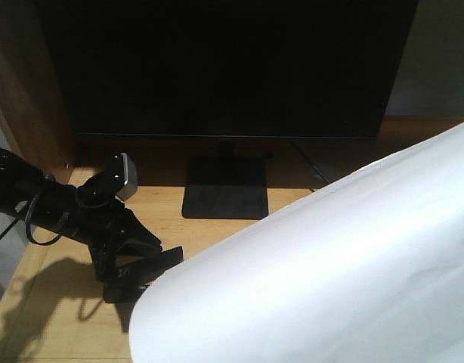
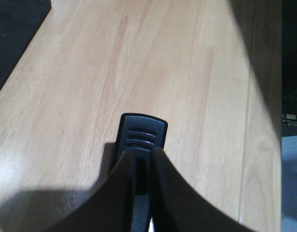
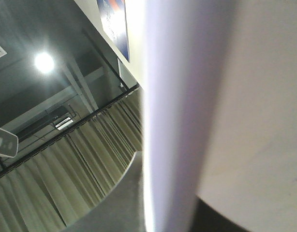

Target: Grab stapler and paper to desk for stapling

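Observation:
My left gripper is shut on the black stapler, whose ribbed front end sticks out past the fingertips just over the light wood desk. In the front view the left gripper hangs low over the desk at the left, and the dark stapler is hard to tell from the fingers. The white paper is held up in the air and fills the lower right. My right gripper is shut on the paper, seen edge-on. In the front view the sheet hides that gripper.
A large dark monitor stands at the back of the desk on a flat black base. A darker wooden side panel rises at the left. The desk's edge runs along the right of the left wrist view.

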Robot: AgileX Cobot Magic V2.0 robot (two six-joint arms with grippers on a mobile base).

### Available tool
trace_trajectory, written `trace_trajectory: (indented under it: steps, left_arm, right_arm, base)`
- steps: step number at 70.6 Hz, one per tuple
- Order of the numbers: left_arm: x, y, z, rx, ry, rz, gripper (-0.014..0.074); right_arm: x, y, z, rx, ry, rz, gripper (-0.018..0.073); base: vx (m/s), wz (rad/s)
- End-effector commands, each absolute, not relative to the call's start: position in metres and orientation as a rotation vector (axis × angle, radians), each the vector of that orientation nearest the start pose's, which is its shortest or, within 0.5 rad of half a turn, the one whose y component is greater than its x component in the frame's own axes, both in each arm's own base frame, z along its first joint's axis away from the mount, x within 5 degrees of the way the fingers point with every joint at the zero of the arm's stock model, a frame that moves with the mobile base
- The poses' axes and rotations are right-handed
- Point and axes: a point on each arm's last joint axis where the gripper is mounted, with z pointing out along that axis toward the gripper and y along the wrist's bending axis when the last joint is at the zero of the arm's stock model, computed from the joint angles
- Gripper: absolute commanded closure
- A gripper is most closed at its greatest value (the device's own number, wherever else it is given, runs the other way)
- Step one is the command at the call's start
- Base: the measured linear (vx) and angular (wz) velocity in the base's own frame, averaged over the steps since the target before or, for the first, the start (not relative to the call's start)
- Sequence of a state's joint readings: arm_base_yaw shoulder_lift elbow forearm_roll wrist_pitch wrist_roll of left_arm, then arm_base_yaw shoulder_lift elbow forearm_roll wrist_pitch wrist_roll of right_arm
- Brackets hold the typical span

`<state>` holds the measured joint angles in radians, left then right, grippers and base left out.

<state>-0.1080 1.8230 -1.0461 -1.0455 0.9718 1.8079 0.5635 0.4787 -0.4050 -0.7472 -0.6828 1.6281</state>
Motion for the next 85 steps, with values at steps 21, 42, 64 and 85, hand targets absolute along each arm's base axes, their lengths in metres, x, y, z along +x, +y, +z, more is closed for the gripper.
trace_trajectory:
  steps: [21,42,64,85]
  left_arm:
    - [0.324,-0.117,0.201,1.425,1.932,-0.737,0.0604]
    - [0.327,-0.117,0.193,1.421,1.954,-0.735,0.0604]
    - [0.324,-0.118,0.192,1.434,1.948,-0.775,0.0603]
    - [0.323,-0.118,0.193,1.437,1.946,-0.791,0.0603]
  right_arm:
    - [0.05,0.078,0.367,-0.215,1.143,1.651,0.0565]
    - [0.05,0.078,0.367,-0.215,1.143,1.651,0.0565]
    - [0.05,0.078,0.367,-0.215,1.143,1.651,0.0565]
    - [0.05,0.078,0.367,-0.215,1.143,1.651,0.0565]
  base:
    - [0.0,0.0]
    - [0.0,0.0]
    - [0.0,0.0]
    - [0.0,0.0]
